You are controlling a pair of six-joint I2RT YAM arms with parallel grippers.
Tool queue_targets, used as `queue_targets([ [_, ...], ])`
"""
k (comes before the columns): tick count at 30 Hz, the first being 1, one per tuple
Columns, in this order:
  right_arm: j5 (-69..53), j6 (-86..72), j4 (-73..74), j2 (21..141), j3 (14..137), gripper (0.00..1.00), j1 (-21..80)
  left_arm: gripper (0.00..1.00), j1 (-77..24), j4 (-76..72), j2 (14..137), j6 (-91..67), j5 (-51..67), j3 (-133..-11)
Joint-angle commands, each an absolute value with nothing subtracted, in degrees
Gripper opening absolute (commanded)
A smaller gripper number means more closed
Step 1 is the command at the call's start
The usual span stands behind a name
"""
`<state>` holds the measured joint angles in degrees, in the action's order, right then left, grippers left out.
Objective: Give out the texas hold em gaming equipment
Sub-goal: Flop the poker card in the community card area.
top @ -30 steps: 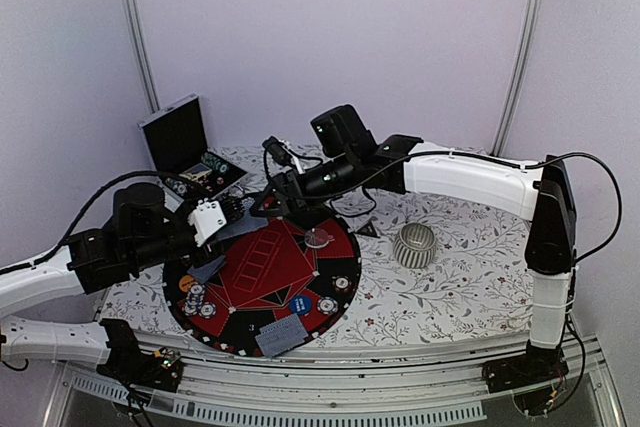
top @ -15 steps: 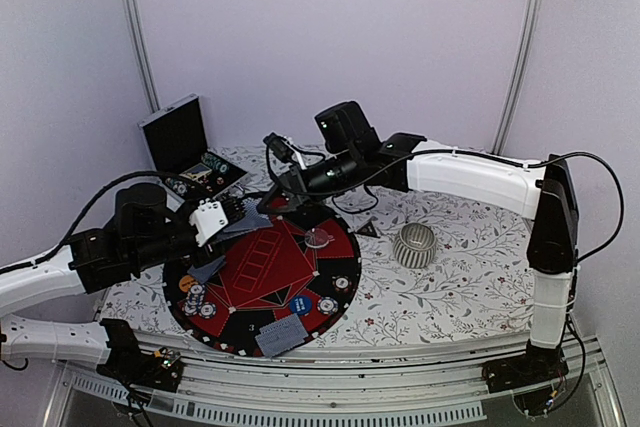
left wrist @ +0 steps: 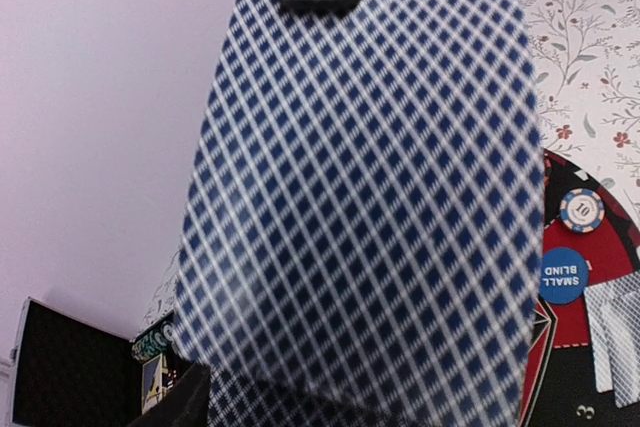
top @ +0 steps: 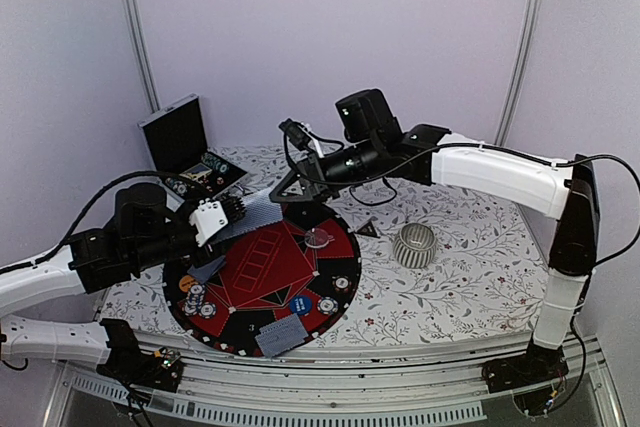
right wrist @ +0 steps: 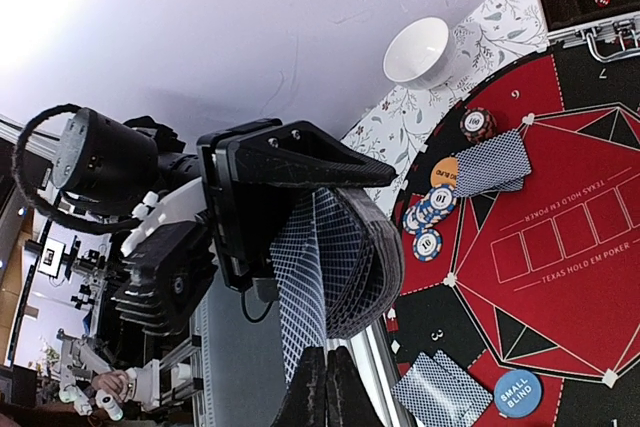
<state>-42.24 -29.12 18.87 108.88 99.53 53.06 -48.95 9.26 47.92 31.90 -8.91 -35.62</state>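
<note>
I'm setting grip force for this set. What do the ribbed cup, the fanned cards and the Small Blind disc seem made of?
The ribbed cup: probably metal or metallised plastic; it is silver-grey, with the ribs catching light. The cards: thin coated paper or plastic; the fan bows smoothly without creasing. The Small Blind disc: likely plastic, flat matte blue with white print.

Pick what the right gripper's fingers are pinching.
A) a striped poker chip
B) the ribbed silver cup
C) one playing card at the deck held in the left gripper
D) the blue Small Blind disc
C: in the right wrist view the right gripper is closed on the edge of a single playing card, next to the bowed deck that the left gripper holds.
</note>
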Motion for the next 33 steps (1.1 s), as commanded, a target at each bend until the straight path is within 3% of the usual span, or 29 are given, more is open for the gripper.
queue_targets([
  [1, -41.7, -28.8, 17.6, 103.4, 98.5, 0.02, 51.8, 0.54, -48.5, 7.9, 47.8, 31.8, -9.7, -35.7],
  [7, -38.6, -29.3, 15.3, 99.3, 95.7, 0.02, 49.8, 0.54, -48.4, 8.2, 48.2, 30.7, -11.6, -36.1],
  [12, -36.7, -35.8, 3.2, 94.4, 85.8, 0.02, 46.4, 0.54, -47.9, 8.1, 48.3, 29.7, -13.6, -36.6],
  [17, -22.6, -45.6, -10.4, 92.7, 74.3, 0.02, 45.4, 0.54, -46.2, 7.3, 48.1, 28.5, -17.0, -37.4],
  [22, -15.7, -58.6, -24.9, 101.3, 67.3, 0.02, 48.7, 0.54, -44.9, 6.7, 47.1, 27.8, -18.7, -37.6],
  [33, -18.7, -75.3, -30.7, 126.3, 80.7, 0.02, 58.8, 0.54, -44.3, 6.6, 44.9, 27.5, -18.1, -37.6],
])
